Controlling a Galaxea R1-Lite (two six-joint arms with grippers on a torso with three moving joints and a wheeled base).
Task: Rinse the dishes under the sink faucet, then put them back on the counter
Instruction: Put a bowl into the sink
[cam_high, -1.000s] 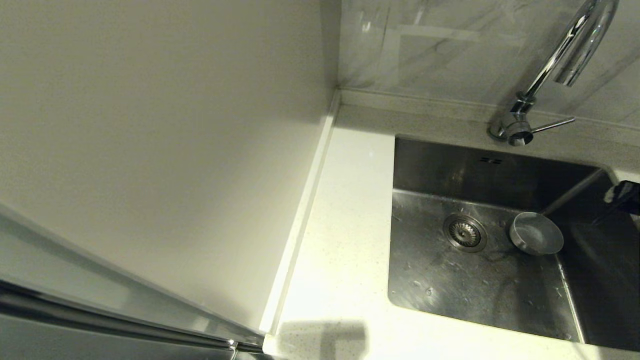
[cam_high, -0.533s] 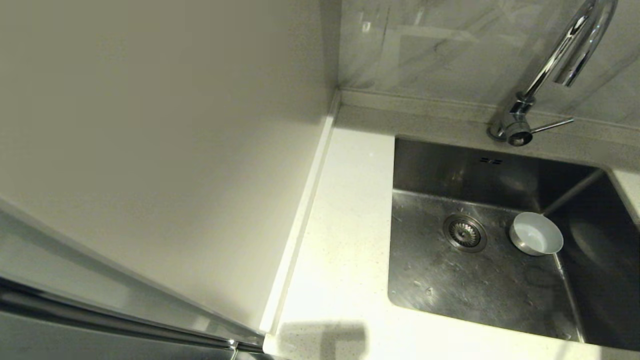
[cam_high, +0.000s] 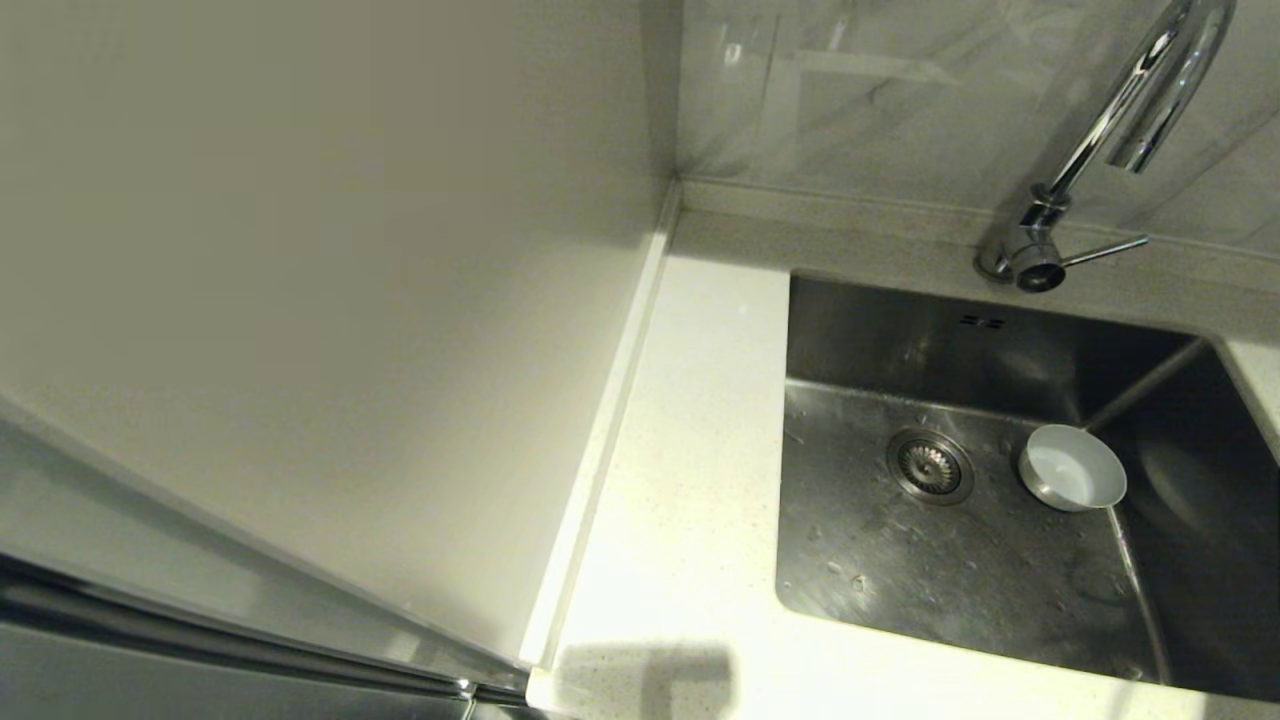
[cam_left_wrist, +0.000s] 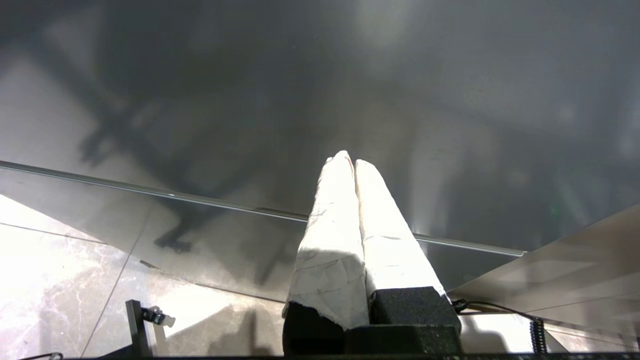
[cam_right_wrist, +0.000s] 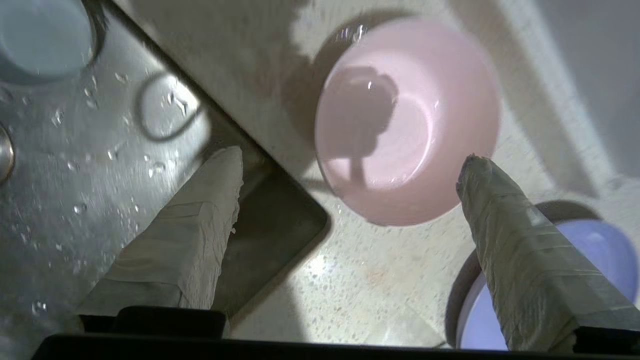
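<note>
The blue bowl (cam_high: 1072, 468) is sitting upright in the sink (cam_high: 950, 560) beside the drain (cam_high: 930, 465), under the faucet (cam_high: 1110, 150). It is lying where it was a second ago, and the dark arm then at the sink's right edge is gone from the head view. Only the right wrist view is showing the right pincer (cam_right_wrist: 350, 162) hanging spread over the pink bowl (cam_right_wrist: 407, 120) and lilac plate (cam_right_wrist: 600, 260) on the bench (cam_right_wrist: 350, 280); the left pincer (cam_left_wrist: 350, 162) is pressed together, parked.

The counter (cam_right_wrist: 380, 280) carries the pink bowl (cam_right_wrist: 407, 120) near the sink's corner. The plate (cam_right_wrist: 595, 265) lies just beside it.
</note>
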